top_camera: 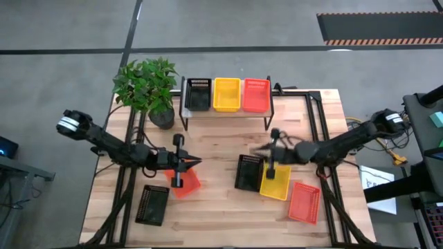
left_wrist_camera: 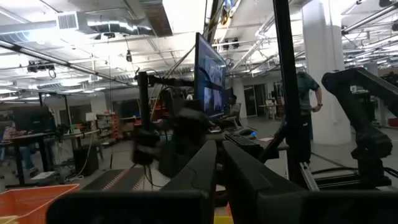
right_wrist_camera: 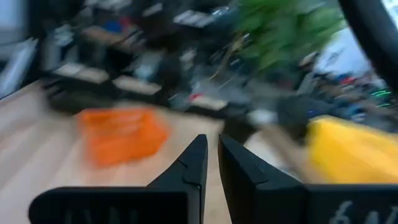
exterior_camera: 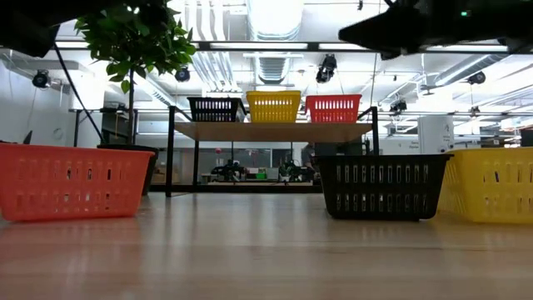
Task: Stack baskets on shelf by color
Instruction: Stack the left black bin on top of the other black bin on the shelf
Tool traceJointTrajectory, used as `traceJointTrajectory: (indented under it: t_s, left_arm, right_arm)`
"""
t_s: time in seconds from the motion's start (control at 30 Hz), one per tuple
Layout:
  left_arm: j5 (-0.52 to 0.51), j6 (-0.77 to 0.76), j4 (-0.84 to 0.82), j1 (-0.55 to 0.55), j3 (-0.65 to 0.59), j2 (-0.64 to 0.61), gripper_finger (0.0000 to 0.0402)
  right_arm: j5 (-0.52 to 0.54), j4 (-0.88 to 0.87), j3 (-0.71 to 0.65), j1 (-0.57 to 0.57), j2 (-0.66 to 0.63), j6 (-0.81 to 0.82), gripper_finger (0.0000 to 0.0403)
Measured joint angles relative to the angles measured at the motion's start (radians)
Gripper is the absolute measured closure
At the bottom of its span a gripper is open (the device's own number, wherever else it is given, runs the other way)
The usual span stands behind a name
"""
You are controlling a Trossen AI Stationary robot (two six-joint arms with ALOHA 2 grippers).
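Lying at the table's left front was a black basket (top_camera: 153, 205), with an orange basket (top_camera: 185, 182) beside it under the left gripper (top_camera: 196, 162), whose fingers were nearly closed on nothing. The shelf (top_camera: 225, 113) carried one black, one yellow, one orange. The right gripper (top_camera: 253, 148), likewise nearly closed and empty, hovered by a second black basket (top_camera: 248, 171), a yellow basket (top_camera: 275, 182) and another orange one (top_camera: 304, 203).

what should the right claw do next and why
Probably drop toward the yellow basket and open to grip its rim. The right claw hovers above it, fingers nearly shut and holding nothing, and the shelf has only one basket per colour. The left claw waits above an orange basket.
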Motion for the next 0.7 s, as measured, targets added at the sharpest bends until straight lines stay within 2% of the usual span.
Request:
traceJointTrajectory:
  t_s: [0.1,0.27,0.47,0.7]
  left_arm:
    - [0.000,0.000,0.013,0.000,0.041,0.049,0.0391]
    - [-0.001,-0.001,0.016,0.000,0.090,0.103,0.0391]
    - [-0.005,0.000,0.016,0.002,0.101,0.142,0.0391]
    - [-0.024,0.001,0.016,0.003,0.110,0.157,0.0391]
  right_arm:
    - [-0.019,-0.022,-0.002,-0.062,-0.074,-0.027,0.0372]
    - [-0.101,-0.228,-0.005,-0.077,-0.200,0.009,0.0372]
    - [-0.050,-0.303,-0.009,-0.078,-0.293,-0.002,0.0372]
    - [-0.053,-0.340,-0.052,-0.078,-0.308,0.034,0.0372]
